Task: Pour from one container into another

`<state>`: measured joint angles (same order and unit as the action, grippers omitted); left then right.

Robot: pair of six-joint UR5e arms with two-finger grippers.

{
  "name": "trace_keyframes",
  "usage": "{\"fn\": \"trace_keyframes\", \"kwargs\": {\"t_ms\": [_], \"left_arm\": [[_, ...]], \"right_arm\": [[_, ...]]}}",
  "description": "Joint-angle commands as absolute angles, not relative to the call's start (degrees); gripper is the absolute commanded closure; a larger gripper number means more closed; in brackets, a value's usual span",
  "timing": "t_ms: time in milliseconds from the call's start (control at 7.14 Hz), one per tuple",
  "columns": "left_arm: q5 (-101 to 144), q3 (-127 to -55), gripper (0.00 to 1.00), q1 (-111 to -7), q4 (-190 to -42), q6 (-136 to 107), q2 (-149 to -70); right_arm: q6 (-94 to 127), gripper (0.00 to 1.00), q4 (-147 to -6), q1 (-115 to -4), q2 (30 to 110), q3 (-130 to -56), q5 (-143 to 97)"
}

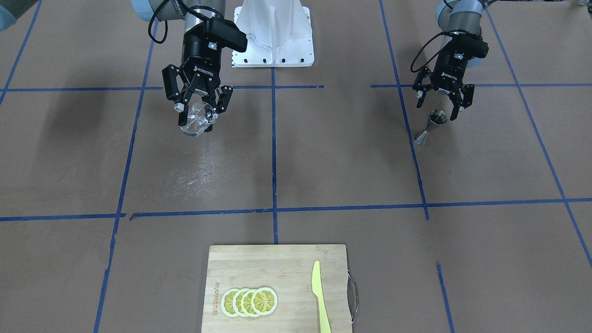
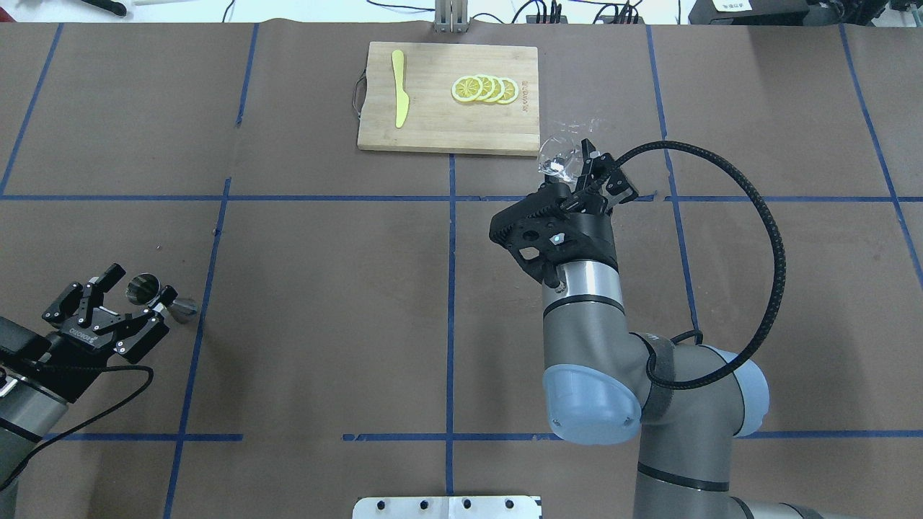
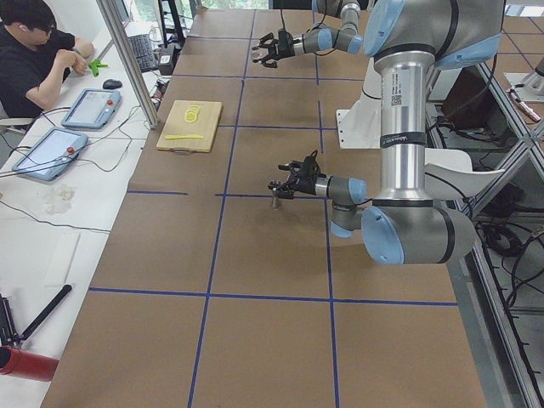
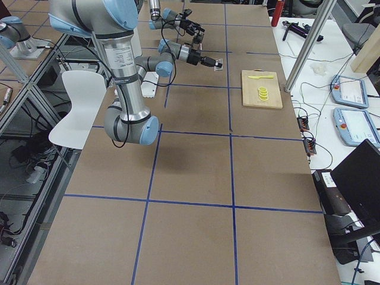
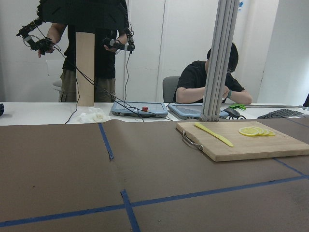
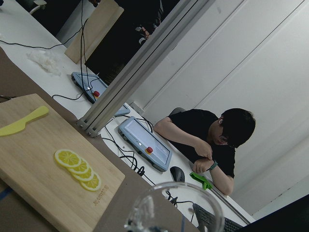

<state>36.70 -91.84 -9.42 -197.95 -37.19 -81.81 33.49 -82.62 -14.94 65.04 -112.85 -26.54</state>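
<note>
The clear glass cup (image 1: 193, 125) hangs tilted above the table, and my right gripper (image 1: 196, 115) is shut on it. From overhead the cup (image 2: 557, 155) sticks out past the right gripper (image 2: 573, 164), near the board's corner. Its rim (image 6: 178, 208) fills the bottom of the right wrist view. The steel jigger (image 1: 430, 127) stands upright on the table on my left side. My left gripper (image 1: 437, 108) is open, its fingers either side of the jigger's top cone without clamping it. Overhead, the jigger (image 2: 180, 308) sits at the left gripper (image 2: 142, 282) fingertips.
A wooden cutting board (image 1: 277, 259) lies at the far middle edge, with lemon slices (image 1: 249, 301) and a yellow knife (image 1: 320, 296) on it. The white robot base (image 1: 273, 41) stands between the arms. People sit and stand beyond the table's far edge.
</note>
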Motion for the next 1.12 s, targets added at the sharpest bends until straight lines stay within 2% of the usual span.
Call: {"fn": "trace_keyframes", "kwargs": {"t_ms": [0, 420, 841, 981], "left_arm": [[46.61, -92.37, 0.01, -16.13, -198.37, -33.86, -81.48], [70.76, -91.68, 0.01, -32.11, -196.62, -31.64, -79.54], [95.65, -91.76, 0.0, -52.67, -179.64, -19.31, -80.68], [95.8, -91.41, 0.0, -54.73, -174.6, -17.6, -81.81]], "right_arm": [[33.49, 1.0, -82.62, -14.85, 65.13, -112.85, -26.54], [33.57, 1.0, -82.62, -14.85, 65.13, -112.85, -26.54], [34.01, 1.0, -82.62, -14.85, 65.21, -112.85, -26.54], [34.01, 1.0, -82.62, -14.85, 65.3, -112.85, -26.46]]}}
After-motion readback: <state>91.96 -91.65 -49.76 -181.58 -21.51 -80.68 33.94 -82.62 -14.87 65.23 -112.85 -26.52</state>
